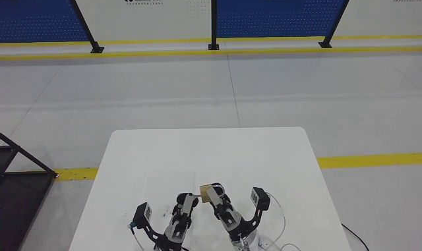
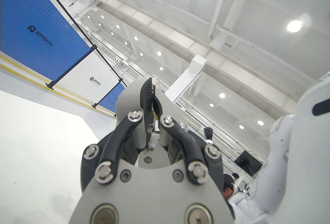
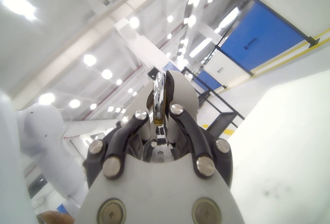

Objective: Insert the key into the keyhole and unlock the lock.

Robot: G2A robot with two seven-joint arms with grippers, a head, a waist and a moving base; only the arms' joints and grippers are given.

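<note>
Two grey robot tools with black linkages are raised over the near part of a white rectangular desk (image 1: 198,152), their tips close together. The right tool (image 3: 163,80) is clamped on a brass padlock with a chrome shackle (image 3: 159,97). Its black pads pinch the shackle loop, which is seen edge-on, and the brass body shows at the shackle's foot, deeper between the fingers. The left tool (image 2: 151,92) sits just beside the padlock, on its left. Its ribbed black pads are pressed together on a thin key (image 2: 155,112). From above, the padlock hangs between the two tool tips, off the desk surface. Whether the key touches the padlock cannot be told.
</note>
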